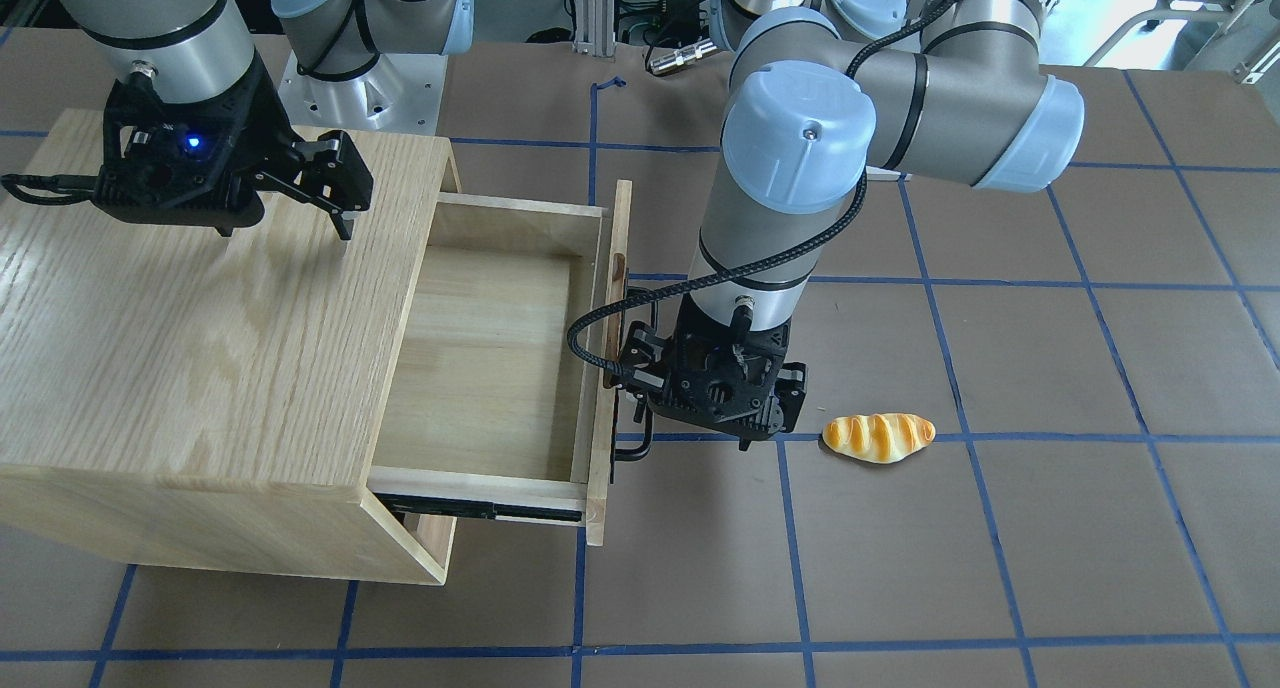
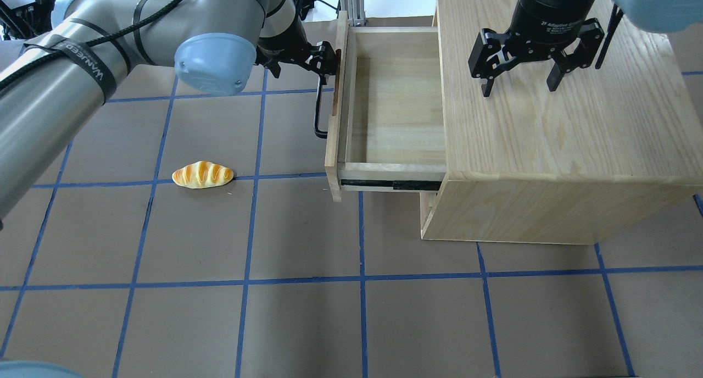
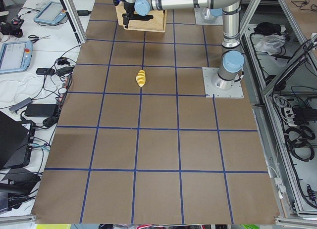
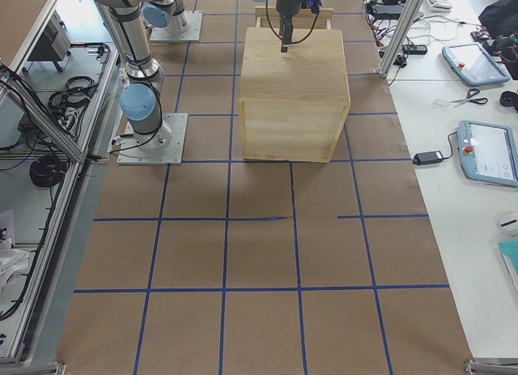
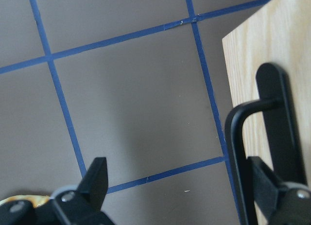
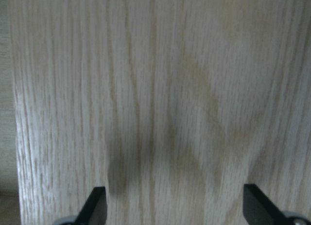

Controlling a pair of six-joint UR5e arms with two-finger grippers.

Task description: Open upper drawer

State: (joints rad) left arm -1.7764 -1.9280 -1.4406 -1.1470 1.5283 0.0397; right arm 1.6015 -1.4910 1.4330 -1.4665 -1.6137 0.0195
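The upper drawer (image 2: 395,109) is pulled far out of the oak-grain cabinet (image 2: 560,120) and its inside is bare. It also shows in the front view (image 1: 490,358). Its front panel carries a black bar handle (image 2: 318,114). My left gripper (image 2: 328,65) is at the far end of that handle. In the left wrist view the left gripper (image 5: 180,186) is open, and the handle (image 5: 235,137) runs just inside one finger (image 5: 265,186). My right gripper (image 2: 519,87) is open and empty, with its tips just above the cabinet top (image 6: 160,89).
A toy bread roll (image 2: 202,174) lies on the brown table, left of the drawer. A black slide rail (image 2: 390,184) shows under the drawer's near side. Blue tape lines cross the table. Screens and cables lie beyond the table's edge in the side views.
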